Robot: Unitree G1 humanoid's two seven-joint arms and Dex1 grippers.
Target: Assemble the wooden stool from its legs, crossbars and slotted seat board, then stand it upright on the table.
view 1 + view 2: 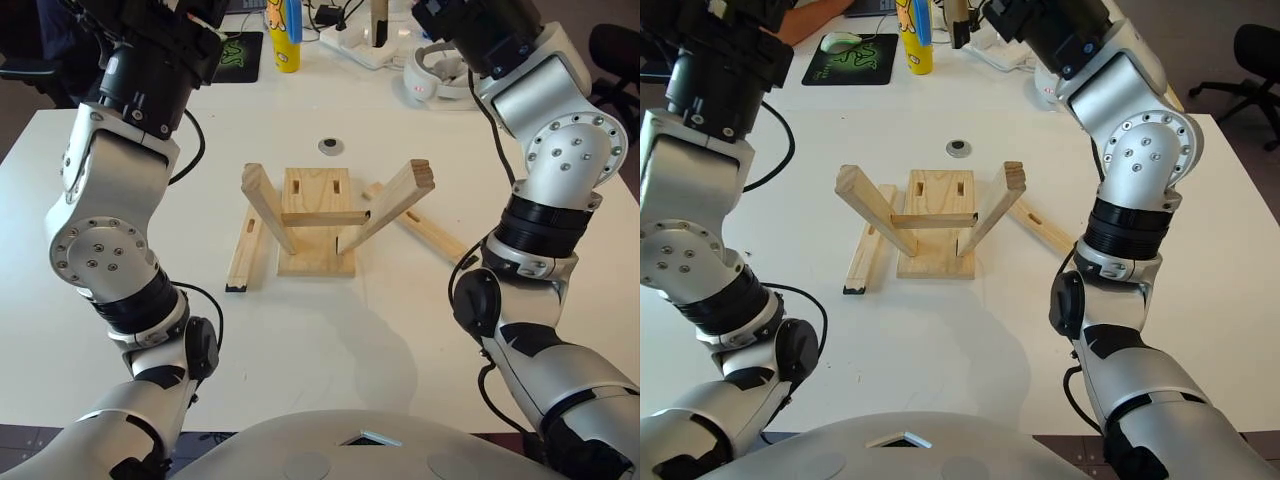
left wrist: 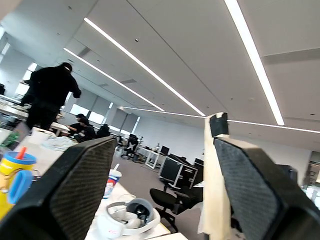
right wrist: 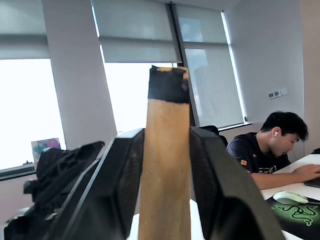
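White table (image 1: 330, 340) in a bright open office, with the stool parts at its middle. The slotted seat board (image 1: 318, 252) lies flat, two slots showing at its far end. Two legs rise from it and lean outward: the left stool leg (image 1: 265, 205) and the right stool leg (image 1: 395, 205). A crossbar (image 1: 325, 218) runs level between them. One loose bar (image 1: 243, 255) lies flat just beside the board's left edge, its dark end nearest the robot. A second loose bar (image 1: 432, 233) lies slantwise on the right, partly behind the right stool leg. A small dark disc (image 1: 331, 146) sits beyond the board.

Both arms are raised over the table's far side. The right tool (image 3: 165, 145) is clamped on a black-capped wooden leg (image 3: 167, 100) that stands up between its fingers. The left tool (image 2: 162, 150) has its fingers (image 2: 75, 195) spread wide; the capped leg shows just beside one finger, and I cannot tell whether they touch.
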